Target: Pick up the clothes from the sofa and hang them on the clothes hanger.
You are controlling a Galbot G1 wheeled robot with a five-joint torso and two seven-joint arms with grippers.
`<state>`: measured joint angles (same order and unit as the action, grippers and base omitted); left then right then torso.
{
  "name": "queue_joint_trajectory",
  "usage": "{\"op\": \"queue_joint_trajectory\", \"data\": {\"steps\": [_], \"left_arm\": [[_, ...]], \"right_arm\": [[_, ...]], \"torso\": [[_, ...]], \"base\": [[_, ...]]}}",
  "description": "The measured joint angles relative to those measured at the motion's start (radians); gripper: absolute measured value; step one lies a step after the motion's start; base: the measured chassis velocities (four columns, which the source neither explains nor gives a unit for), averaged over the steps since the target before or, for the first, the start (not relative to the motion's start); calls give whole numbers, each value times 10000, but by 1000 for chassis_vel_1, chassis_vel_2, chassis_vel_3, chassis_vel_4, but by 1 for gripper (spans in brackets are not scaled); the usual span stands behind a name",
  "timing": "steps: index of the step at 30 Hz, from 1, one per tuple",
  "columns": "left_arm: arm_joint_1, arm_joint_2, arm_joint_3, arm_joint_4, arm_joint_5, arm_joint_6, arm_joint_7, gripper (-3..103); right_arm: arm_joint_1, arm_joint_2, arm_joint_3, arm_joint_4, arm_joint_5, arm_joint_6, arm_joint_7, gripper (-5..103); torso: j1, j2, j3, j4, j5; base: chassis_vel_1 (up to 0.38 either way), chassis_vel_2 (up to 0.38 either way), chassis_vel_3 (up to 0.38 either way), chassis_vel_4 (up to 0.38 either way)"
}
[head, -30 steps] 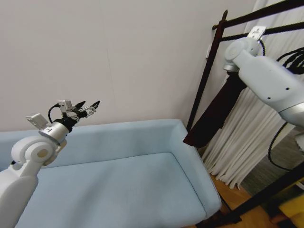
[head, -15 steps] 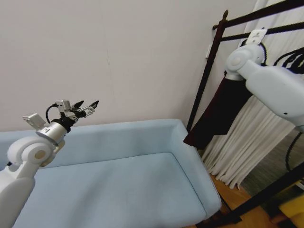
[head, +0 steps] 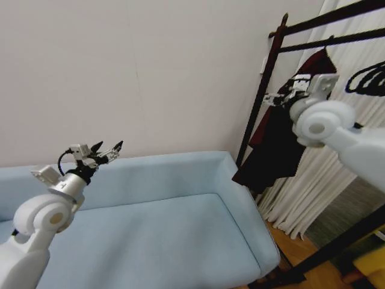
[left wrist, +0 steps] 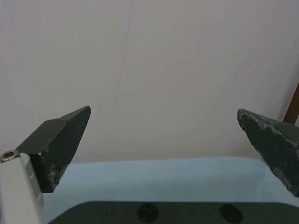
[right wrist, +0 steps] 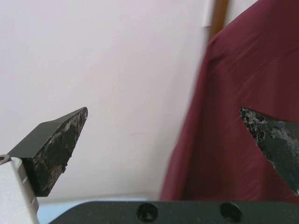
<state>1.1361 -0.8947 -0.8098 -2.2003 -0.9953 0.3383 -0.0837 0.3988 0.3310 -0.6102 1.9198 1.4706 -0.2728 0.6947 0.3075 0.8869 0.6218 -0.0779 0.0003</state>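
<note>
Right pincer (head: 278, 96), raised to a height below the clothes rack's (head: 264, 84) rails: my two dark fingers are spread wide and grip nothing. From my right wrist, this pincer (right wrist: 162, 112) faces the pale wall (right wrist: 103, 60). The dark red garment (right wrist: 233, 116) lies on the side of one fingertip, apart from both fingers, and the rack's brown post (right wrist: 219, 14) rises behind the cloth.

Dark red garment (head: 271, 144): it hangs from the rack's lower rail, just beyond my right pincer, its hem drooping near the end of the sofa (head: 168, 241). The rack's dark wooden post and two rails stand between the sofa's end and the white pleated curtain (head: 313, 186). Black hangers (head: 367, 78) sit farther along a rail, toward my right. The post and the hanging cloth lie directly before the right pincer, and my right forearm crosses in front of the curtain.

Left pincer (head: 111, 147): held up over the sofa's backrest on my left, well apart from the rack, fingers likewise spread wide and holding nothing. From my left wrist, that pincer (left wrist: 163, 112) points at the wall, with the light-blue sofa back (left wrist: 163, 179) low between the fingertips and a sliver of the rack's post (left wrist: 294, 105) at the edge. Wooden floor (head: 295, 247) shows below the curtain.
</note>
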Motion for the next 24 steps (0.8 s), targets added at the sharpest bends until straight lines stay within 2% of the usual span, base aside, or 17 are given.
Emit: {"op": "queue_joint_trajectory", "data": {"steps": [3, 9, 13, 16, 18, 19, 21, 22, 23, 24], "left_arm": [[566, -340, -175, -266, 303, -57, 49, 100], [1369, -936, -359, -545, 992, -261, 238, 100], [1614, -1101, -517, -652, 1149, -296, 335, 100], [1805, -1181, -658, -685, 1315, -407, 449, 100], [1859, -1210, -685, -685, 1365, -444, 503, 100], [1912, -1227, -708, -683, 1422, -484, 550, 100], [2001, -1240, -723, -680, 1521, -549, 624, 100], [2009, -1240, -723, -679, 1530, -557, 624, 100], [2038, -1225, -723, -687, 1547, -570, 625, 100], [2038, -1225, -723, -687, 1547, -570, 625, 100]], "right_arm": [[-619, -213, 149, 576, -293, 281, -352, 100], [-1772, -279, 416, 1608, -502, 360, 197, 100], [-2514, -618, 480, 2005, -803, 450, 261, 100], [-3223, -1043, 454, 2537, -1133, 825, 271, 100], [-3629, -1046, 710, 2684, -1417, 895, 309, 100], [-4072, -976, 1155, 2756, -1743, 924, 403, 100], [-5702, -378, 3260, 2840, -2573, 749, 636, 100], [-6089, -208, 3740, 2840, -2688, 692, 663, 100], [-7347, 298, 4908, 2853, -2918, 573, 698, 100], [-7347, 298, 4908, 2853, -2918, 573, 698, 100]], "torso": [[-1, 0, -2, -1, 2], [1, 0, 0, 6, -5], [1, 0, 0, 1, -1], [0, 1, -2, -7, -3], [0, 1, -1, -7, -1], [0, 1, -1, -5, -1], [0, 1, -2, 2, -9], [0, 2, -1, 4, -12], [0, 2, -2, 8, -15], [0, 2, -2, 8, -15]], "base": [[0, 0, 0, 0], [0, 0, 0, 0], [0, 0, 0, 0], [0, 0, 0, 0], [0, 0, 0, 0], [0, 0, 0, 0], [0, 0, 0, 0], [0, 0, 0, 0], [0, 0, 0, 0], [0, 0, 0, 0]]}}
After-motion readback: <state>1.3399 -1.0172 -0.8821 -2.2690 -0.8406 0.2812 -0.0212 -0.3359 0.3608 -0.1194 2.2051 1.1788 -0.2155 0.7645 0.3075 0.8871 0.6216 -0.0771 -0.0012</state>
